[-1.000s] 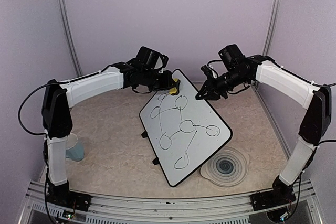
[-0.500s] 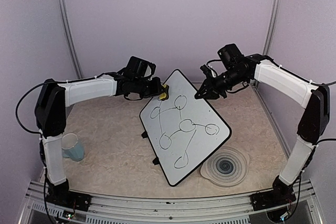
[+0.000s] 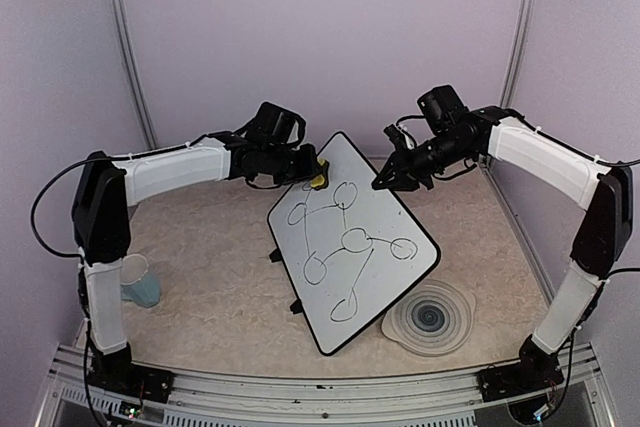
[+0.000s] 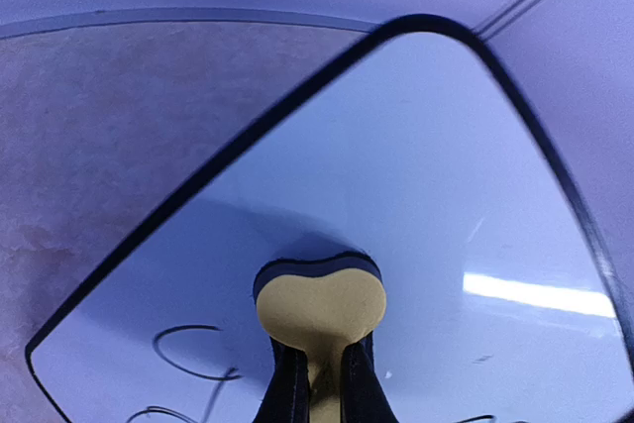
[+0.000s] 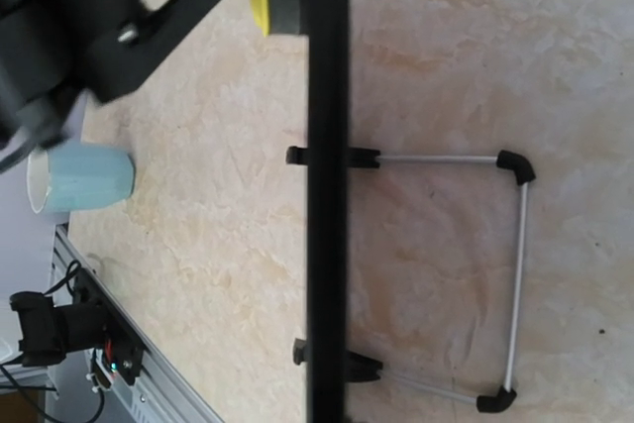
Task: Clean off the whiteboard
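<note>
Blue cup (image 3: pixel 140 282), grey plate (image 3: pixel 430 317) — eraser (image 4: pixel 320 304) at whiteboard (image 3: pixel 350 242)

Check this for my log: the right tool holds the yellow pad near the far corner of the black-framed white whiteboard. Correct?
Wrong arm. The left tool holds the yellow pad near the far corner of the black-framed white whiteboard; the left wrist view shows it.

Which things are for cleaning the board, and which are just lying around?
For the job:
whiteboard
yellow eraser
left gripper, holding the eraser

Just lying about:
blue cup
grey plate
</note>
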